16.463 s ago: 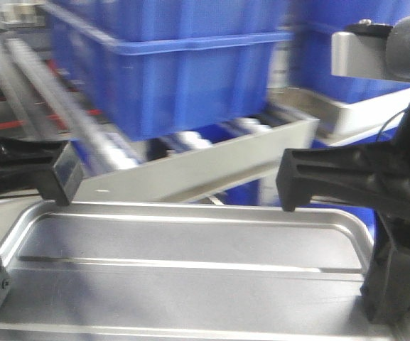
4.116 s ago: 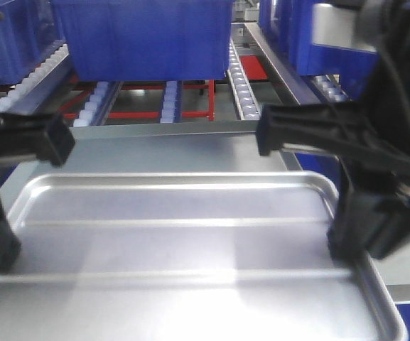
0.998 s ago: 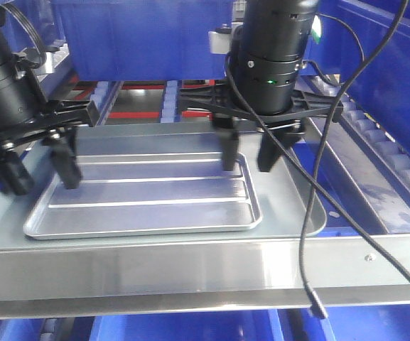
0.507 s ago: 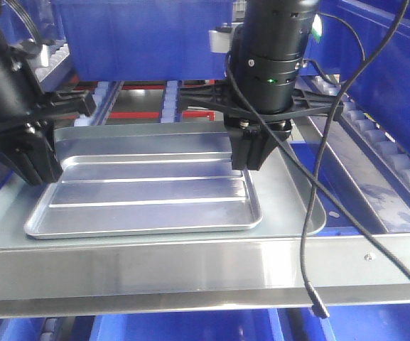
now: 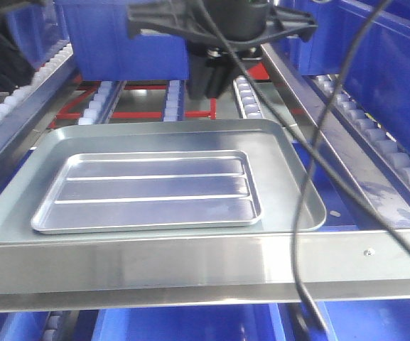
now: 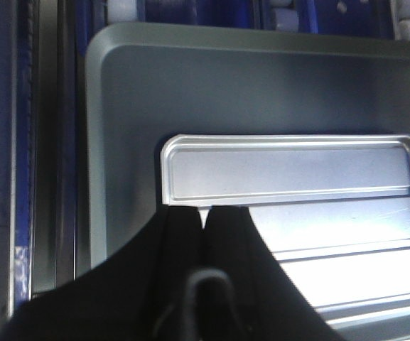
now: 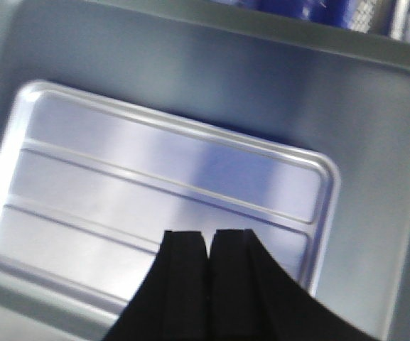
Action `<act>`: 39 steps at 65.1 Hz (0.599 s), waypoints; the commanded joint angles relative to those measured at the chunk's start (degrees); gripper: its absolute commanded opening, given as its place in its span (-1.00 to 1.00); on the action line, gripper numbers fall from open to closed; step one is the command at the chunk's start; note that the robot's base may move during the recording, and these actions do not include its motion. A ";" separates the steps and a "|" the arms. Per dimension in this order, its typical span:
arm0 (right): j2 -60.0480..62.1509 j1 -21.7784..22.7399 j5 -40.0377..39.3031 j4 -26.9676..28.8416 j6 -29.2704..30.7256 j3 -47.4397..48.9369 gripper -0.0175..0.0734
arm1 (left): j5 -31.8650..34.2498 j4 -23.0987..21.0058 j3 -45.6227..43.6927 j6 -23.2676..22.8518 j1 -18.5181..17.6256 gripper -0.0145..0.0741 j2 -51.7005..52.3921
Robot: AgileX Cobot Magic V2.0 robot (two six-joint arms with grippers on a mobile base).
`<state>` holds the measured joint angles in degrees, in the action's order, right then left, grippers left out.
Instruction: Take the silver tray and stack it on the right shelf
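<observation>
The silver tray (image 5: 148,192) lies flat with its two ridges running left to right, nested inside a larger dull-grey tray (image 5: 297,206) on the right shelf's rollers, behind the riveted front rail (image 5: 190,273). My left gripper (image 6: 206,211) is shut and empty, held above the silver tray's (image 6: 297,170) left end. My right gripper (image 7: 208,234) is shut and empty above the silver tray's (image 7: 155,185) right part. In the front view the right gripper (image 5: 210,77) hangs high behind the trays, and the left arm (image 5: 2,64) is blurred at the upper left.
A blue bin (image 5: 126,42) sits on the rollers behind the trays, over red framing (image 5: 141,114). Roller tracks (image 5: 393,163) and blue bins (image 5: 396,64) run along the right. A black cable (image 5: 311,213) hangs across the rail's right side.
Both grippers were open at the silver tray's ends a second ago, then shut, and have now lifted up and back. The silver tray stays in the grey tray.
</observation>
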<state>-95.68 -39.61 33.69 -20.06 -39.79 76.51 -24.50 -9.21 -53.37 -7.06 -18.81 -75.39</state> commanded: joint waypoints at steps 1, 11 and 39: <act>6.46 -0.72 -8.70 -2.63 0.47 -2.49 -0.51 | 8.79 -0.39 4.21 -0.04 -0.42 -0.90 7.06; 14.54 -0.78 -19.09 -4.15 0.47 -13.00 -0.51 | 19.63 2.32 16.84 -0.04 -0.42 -0.90 18.11; 47.82 -0.78 -26.93 -7.39 0.52 -41.46 -0.51 | 28.65 8.34 37.52 -0.04 -0.42 -0.90 50.83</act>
<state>-53.21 -40.36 9.55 -26.03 -39.79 35.86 -0.99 -1.10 -15.19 -7.06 -18.81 -27.62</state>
